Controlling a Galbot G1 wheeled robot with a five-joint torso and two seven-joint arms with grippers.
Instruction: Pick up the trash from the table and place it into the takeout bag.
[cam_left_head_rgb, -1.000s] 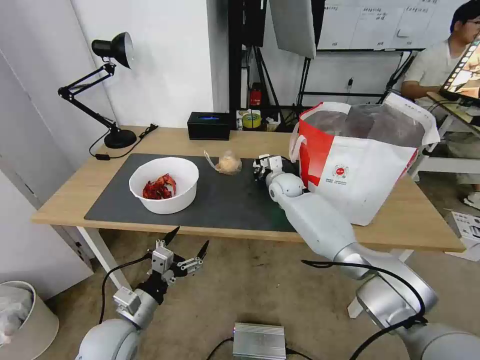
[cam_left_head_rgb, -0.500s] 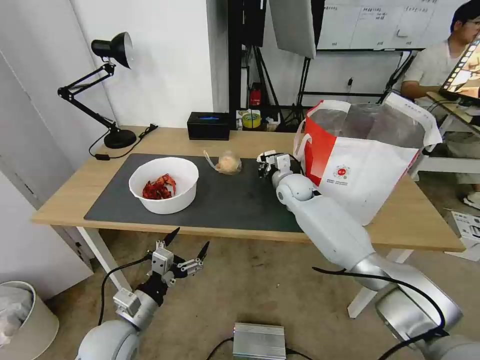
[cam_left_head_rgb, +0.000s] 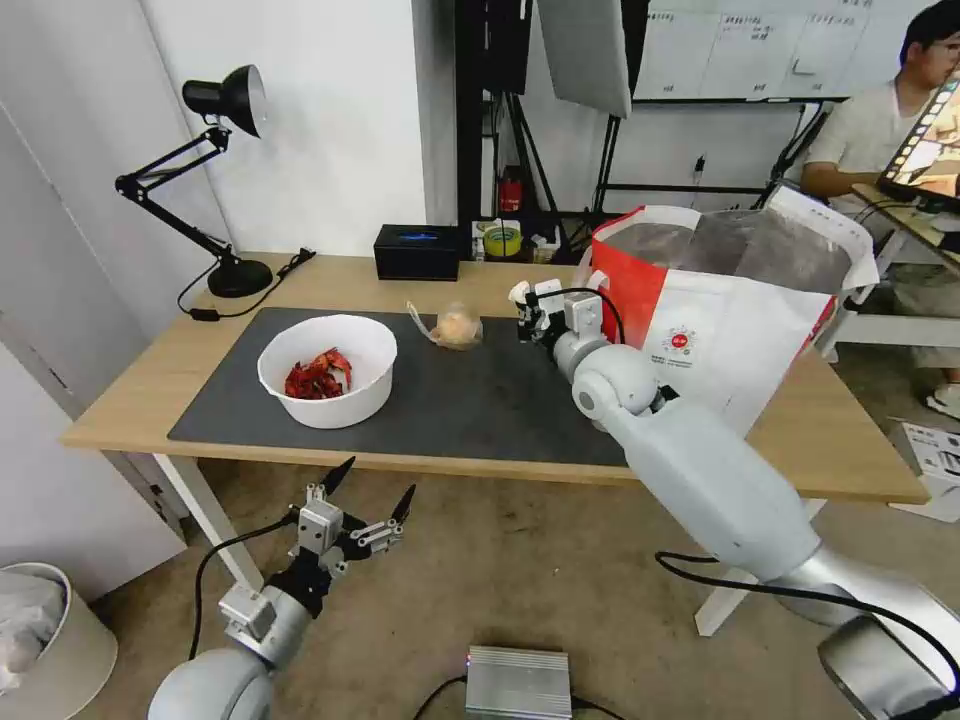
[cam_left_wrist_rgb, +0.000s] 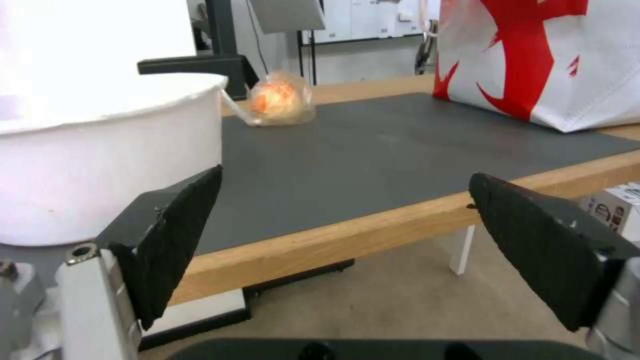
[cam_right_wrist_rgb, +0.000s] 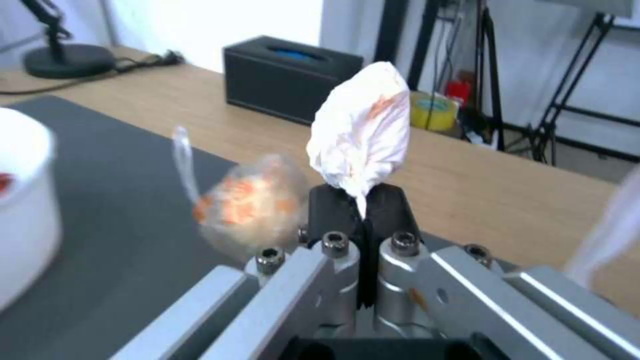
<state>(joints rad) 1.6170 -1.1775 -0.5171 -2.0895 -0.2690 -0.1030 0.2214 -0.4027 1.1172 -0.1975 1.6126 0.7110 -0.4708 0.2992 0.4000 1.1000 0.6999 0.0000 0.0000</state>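
Note:
My right gripper (cam_left_head_rgb: 524, 304) (cam_right_wrist_rgb: 361, 198) is shut on a crumpled white tissue (cam_right_wrist_rgb: 361, 134) (cam_left_head_rgb: 518, 292), held above the mat's right part, just left of the takeout bag (cam_left_head_rgb: 730, 300). The bag is white with a red side panel (cam_left_wrist_rgb: 533, 55) and stands open on the table (cam_left_head_rgb: 500, 280). A knotted clear bag with tan contents (cam_left_head_rgb: 456, 326) (cam_right_wrist_rgb: 248, 204) (cam_left_wrist_rgb: 279, 100) lies on the dark grey mat (cam_left_head_rgb: 450, 400). A white bowl (cam_left_head_rgb: 328, 370) (cam_left_wrist_rgb: 100, 160) holding red shells sits on the mat's left. My left gripper (cam_left_head_rgb: 368, 490) (cam_left_wrist_rgb: 347, 250) is held open in front of the table's front edge.
A black desk lamp (cam_left_head_rgb: 222, 180) stands at the table's back left, its cable on the wood. A black rectangular box (cam_left_head_rgb: 418, 250) (cam_right_wrist_rgb: 293, 77) sits at the back edge. A grey unit (cam_left_head_rgb: 518, 682) lies on the floor, a white bin (cam_left_head_rgb: 45, 640) at the lower left.
My right gripper has risen and moved right toward the takeout bag with the tissue in it. The left arm has stayed where it was.

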